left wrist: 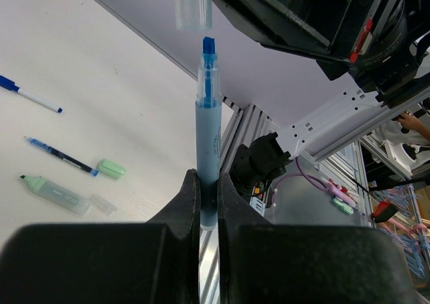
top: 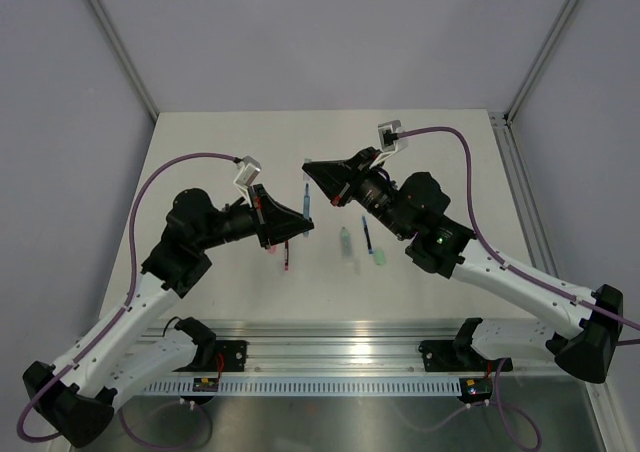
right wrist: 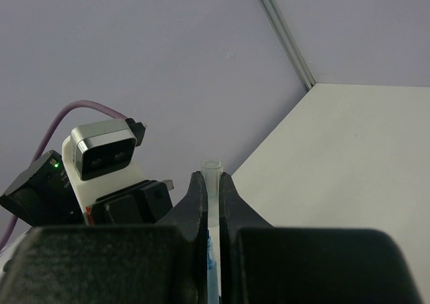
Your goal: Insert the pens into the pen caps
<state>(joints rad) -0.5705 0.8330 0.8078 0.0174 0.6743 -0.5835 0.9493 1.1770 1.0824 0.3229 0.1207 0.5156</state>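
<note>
The left pincer (left wrist: 207,183) pinched a teal, blue-tipped pen (left wrist: 207,136) just short of the clear tube cap (right wrist: 212,167) nipped by the right pincer (right wrist: 211,180), while other pens (left wrist: 62,159) lay uncapped on the tabletop (left wrist: 101,62).

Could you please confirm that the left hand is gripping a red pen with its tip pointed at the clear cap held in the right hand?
Not quite: the pen is blue, not red, as the left wrist view shows. The rest holds: the left hand grips it, tip pointed at the clear cap held in the right hand.
</note>
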